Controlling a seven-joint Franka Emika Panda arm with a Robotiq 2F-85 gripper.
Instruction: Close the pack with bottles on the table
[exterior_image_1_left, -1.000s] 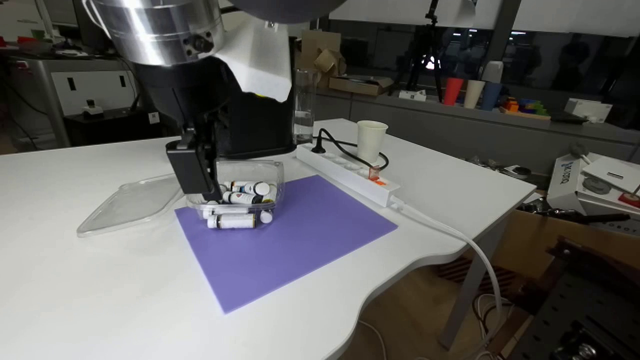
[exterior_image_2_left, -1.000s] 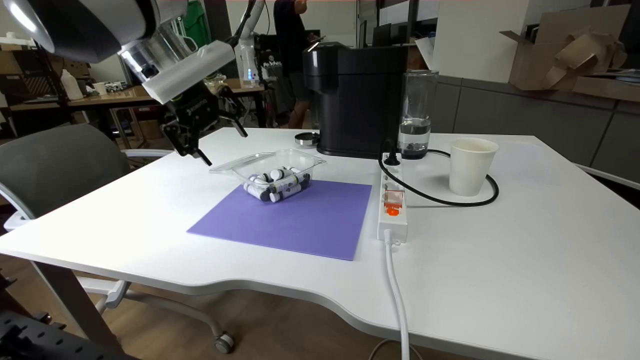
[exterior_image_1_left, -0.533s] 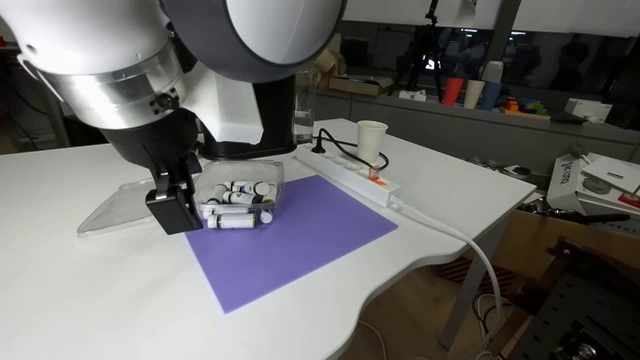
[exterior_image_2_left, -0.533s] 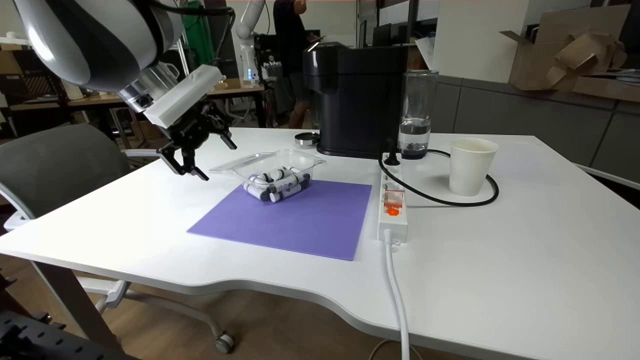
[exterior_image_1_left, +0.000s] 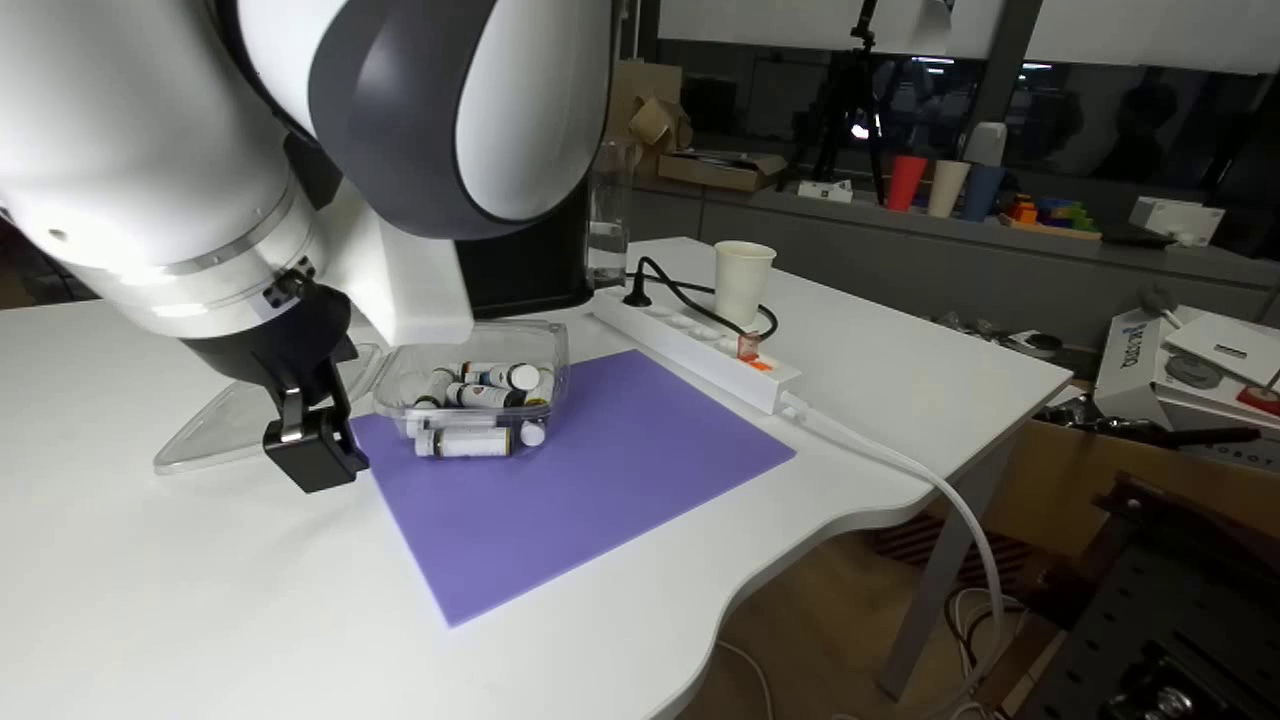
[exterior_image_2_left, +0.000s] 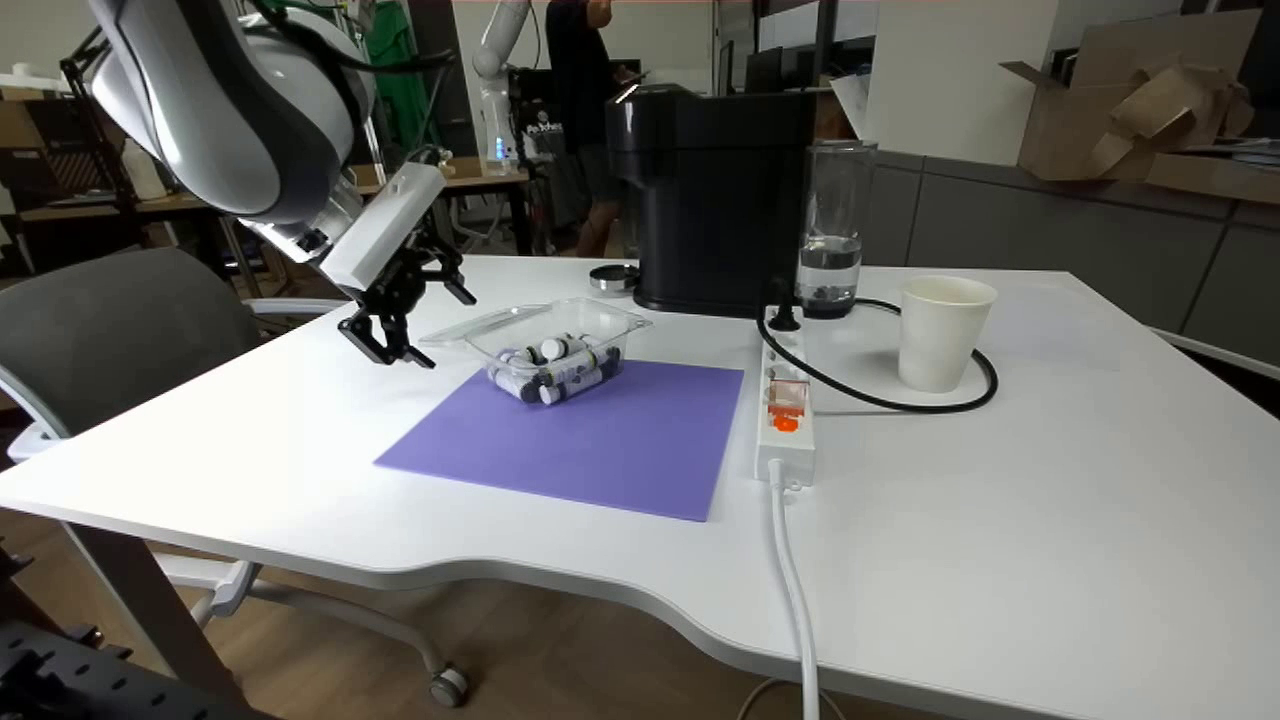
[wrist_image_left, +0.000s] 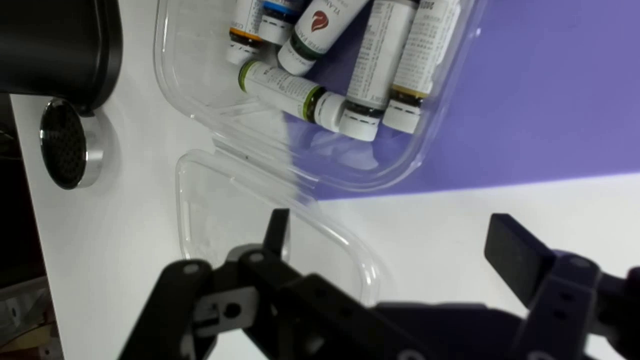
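In an exterior view the white counter (exterior_image_2_left: 1060, 480) stretches from left to right, its near edge curved. A black appliance (exterior_image_2_left: 725, 200) stands on its far side. Nearer, a purple mat (exterior_image_2_left: 600, 450) lies flat, a white power strip (exterior_image_2_left: 785, 455) to its right. In both exterior views the gripper (exterior_image_2_left: 449, 330) hangs low at the left, its jaws wide apart. The clear plastic pack (exterior_image_1_left: 535, 345) sits open at the mat's far left, partly on the mat and partly on the counter, right of the gripper. Its lid (exterior_image_1_left: 225, 425) is spread out to the left; in the wrist view one jaw hides part of it, and I cannot tell whether they touch. A white paper cup (exterior_image_2_left: 940, 345) stands right of the power strip. The white-labelled bottles (wrist_image_left: 381, 55) lie on their sides inside the pack.
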